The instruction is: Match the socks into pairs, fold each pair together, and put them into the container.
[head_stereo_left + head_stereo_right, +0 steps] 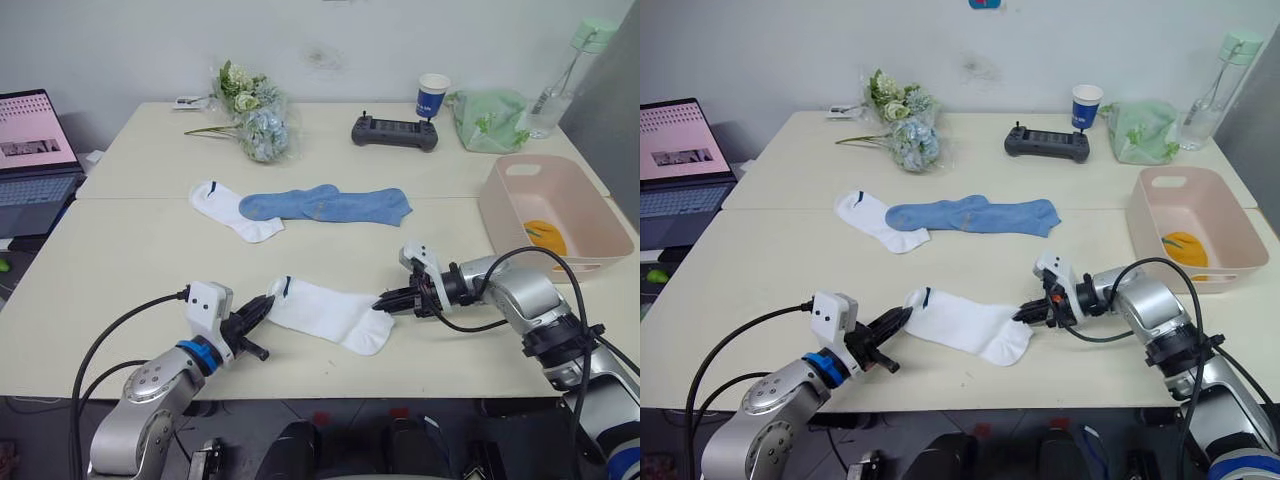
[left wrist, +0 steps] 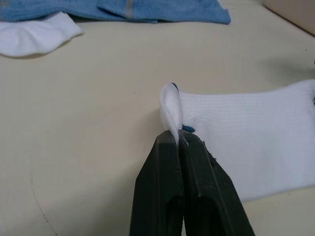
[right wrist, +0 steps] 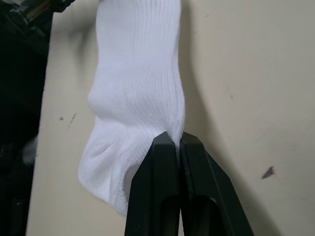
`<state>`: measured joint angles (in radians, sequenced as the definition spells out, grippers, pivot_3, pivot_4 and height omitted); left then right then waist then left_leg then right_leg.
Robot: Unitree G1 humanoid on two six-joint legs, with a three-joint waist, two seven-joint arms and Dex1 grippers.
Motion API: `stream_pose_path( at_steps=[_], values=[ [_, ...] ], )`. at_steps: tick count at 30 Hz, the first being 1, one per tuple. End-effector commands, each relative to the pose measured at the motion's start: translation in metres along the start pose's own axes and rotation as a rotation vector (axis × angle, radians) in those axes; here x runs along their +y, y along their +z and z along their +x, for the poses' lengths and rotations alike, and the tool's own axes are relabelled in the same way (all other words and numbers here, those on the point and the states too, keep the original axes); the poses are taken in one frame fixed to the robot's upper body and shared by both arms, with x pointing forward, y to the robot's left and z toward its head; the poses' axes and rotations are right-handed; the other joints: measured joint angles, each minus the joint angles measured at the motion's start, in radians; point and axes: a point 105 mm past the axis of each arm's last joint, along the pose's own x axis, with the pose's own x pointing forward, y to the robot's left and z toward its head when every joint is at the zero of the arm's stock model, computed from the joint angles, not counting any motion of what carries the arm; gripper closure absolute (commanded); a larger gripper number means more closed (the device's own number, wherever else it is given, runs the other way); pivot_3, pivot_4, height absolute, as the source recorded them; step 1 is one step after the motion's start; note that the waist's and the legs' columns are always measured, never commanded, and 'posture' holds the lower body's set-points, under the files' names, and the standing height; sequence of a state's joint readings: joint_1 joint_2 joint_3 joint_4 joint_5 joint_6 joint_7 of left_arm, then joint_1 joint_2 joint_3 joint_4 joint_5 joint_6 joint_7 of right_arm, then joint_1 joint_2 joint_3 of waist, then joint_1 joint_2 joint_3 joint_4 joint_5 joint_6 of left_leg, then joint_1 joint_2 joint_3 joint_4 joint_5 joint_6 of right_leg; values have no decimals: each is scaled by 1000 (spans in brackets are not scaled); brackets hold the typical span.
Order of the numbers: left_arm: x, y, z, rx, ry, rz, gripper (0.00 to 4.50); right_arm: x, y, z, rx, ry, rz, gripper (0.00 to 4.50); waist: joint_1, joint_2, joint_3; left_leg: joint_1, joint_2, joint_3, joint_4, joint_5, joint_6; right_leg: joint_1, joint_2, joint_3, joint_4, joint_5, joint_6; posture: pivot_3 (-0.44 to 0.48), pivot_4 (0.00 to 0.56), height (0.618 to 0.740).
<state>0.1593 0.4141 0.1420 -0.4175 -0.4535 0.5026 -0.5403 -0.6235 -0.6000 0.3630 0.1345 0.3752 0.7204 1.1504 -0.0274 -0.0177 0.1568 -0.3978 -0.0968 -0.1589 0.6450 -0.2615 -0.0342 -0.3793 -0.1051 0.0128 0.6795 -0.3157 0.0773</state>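
Note:
A white sock lies near the table's front edge. My left gripper is shut on its cuff end, which bears a dark mark. My right gripper is shut on its toe end. A second white sock lies farther back, its end under two overlapping light blue socks. The pale pink container stands at the right with a mustard-orange sock inside.
Along the far edge are a flower bunch, a black controller, a blue-and-white paper cup, a pale green cloth bag and a bottle. A laptop stands off the table's left.

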Motion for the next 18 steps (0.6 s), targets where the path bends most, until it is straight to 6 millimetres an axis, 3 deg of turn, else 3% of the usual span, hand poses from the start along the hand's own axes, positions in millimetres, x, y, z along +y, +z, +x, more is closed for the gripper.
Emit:
stream_pose_path(
  at_steps=[1,6,8,14,18],
  values=[
    [-6,7,0,-15,-54,12,3862,0,8,-9,-55,-31,-7,3786,0,0,0,0,0,0,0,0,0,0,0,0,0,0,0,0,150,740],
    [5,10,-4,-3,-30,29,2254,0,9,-21,-97,-93,10,2049,0,0,0,0,0,0,0,0,0,0,0,0,0,0,0,0,150,740],
    [12,16,-7,4,-33,43,1695,3,6,-30,-110,-129,16,2037,0,0,0,0,0,0,0,0,0,0,0,0,0,0,0,0,150,740],
    [30,24,2,33,-46,95,1695,23,-6,-37,-102,-148,42,2037,2,0,0,0,0,-1,0,0,0,0,0,-1,0,0,0,0,150,740],
    [29,24,15,53,-100,114,1695,35,-16,-31,-80,-147,56,2037,-1,0,0,0,0,-1,0,0,0,0,0,0,0,0,0,0,150,740]
  ],
)
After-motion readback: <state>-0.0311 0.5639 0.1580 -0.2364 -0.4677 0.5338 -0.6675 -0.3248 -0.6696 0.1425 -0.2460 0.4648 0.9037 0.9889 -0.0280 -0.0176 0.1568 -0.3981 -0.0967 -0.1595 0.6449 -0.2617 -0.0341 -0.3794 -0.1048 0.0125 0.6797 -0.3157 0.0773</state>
